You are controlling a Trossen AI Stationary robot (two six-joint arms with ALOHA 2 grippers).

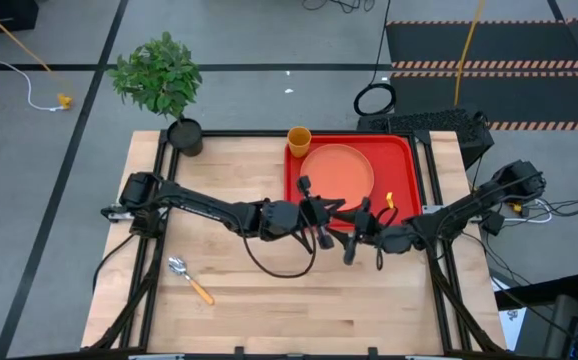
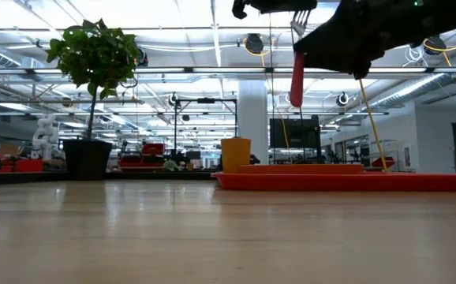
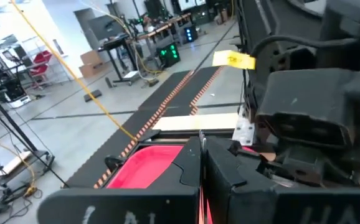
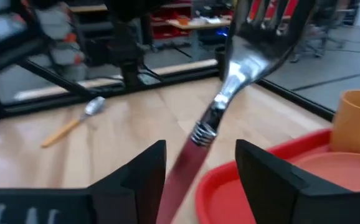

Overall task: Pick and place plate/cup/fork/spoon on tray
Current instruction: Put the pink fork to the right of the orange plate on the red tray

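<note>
The fork (image 2: 297, 79) hangs upright in the air, silver tines up and pinkish-red handle down, over the near edge of the red tray (image 1: 413, 170). My left gripper (image 3: 200, 163) reaches in from the table's left and is shut on the fork. My right gripper (image 4: 200, 155) reaches in from the right and is open, with one finger on either side of the fork's handle (image 4: 181, 177). The salmon-orange plate (image 1: 337, 170) lies flat in the tray. The amber cup (image 1: 299, 140) stands upright at the tray's far left corner. The spoon (image 1: 191, 280) lies on the wood at the near left. My left gripper pinches the fork between its two shut fingers. The fork's thin metal edge (image 3: 200, 142) shows just past the fingertips, and a red sliver of handle shows in the gap. The fingers themselves hide the exact spot. The fork hangs handle down, clear of table and tray.
A black pot with a green plant (image 1: 164, 80) stands at the table's far left corner. Bare wood lies between the spoon and the tray. The two arms meet close together at the tray's near edge. A black frame runs along the table's edges.
</note>
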